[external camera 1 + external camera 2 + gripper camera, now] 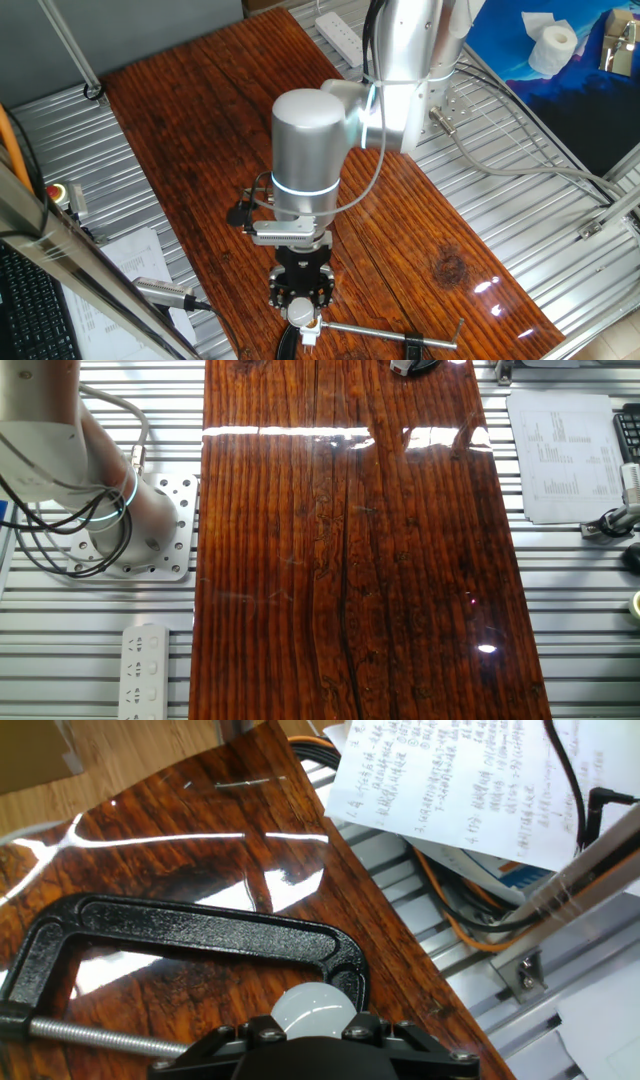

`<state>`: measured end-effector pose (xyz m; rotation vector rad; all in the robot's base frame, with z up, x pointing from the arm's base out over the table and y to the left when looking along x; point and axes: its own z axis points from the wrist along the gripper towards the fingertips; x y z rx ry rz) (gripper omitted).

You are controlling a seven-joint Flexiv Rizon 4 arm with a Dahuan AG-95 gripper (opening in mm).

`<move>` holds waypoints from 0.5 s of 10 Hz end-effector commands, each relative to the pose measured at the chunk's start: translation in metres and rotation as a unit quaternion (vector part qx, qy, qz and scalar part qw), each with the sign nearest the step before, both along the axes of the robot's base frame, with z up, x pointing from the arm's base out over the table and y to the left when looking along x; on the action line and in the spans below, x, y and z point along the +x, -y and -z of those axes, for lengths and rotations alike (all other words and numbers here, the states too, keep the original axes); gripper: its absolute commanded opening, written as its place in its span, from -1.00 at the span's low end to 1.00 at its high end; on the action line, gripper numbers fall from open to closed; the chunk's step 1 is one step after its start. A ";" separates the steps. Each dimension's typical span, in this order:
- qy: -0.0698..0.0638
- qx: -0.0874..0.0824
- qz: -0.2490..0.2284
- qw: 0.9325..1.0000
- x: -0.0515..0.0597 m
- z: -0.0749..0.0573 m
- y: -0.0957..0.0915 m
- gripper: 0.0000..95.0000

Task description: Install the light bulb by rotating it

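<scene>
A glossy dark wood board (200, 130) is laid over a ribbed metal bench, w/ printed paper sheets (450, 780) seen beside its edge. At the board's near end in one fixed view, a black C-clamp (190, 935) lies flat. The gripper (301, 312) is held just over the clamp, approx. vertical. The light bulb (313, 1012) is seen as a white dome in the hand view, set betw. the black fingers (220, 1045); whether it's actually pinched can't be told.
</scene>
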<state>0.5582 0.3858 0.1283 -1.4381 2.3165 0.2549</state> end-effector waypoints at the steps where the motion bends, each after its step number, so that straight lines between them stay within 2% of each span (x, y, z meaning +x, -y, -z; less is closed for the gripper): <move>1: -0.008 -0.005 0.002 1.000 -0.001 -0.002 -0.001 -0.60; 2: -0.014 0.000 0.003 1.000 0.000 -0.004 -0.002 -0.60; 4: -0.025 -0.009 0.015 1.000 0.000 -0.004 -0.002 -0.60; 5: -0.026 -0.001 0.017 1.000 0.000 -0.004 -0.002 -0.60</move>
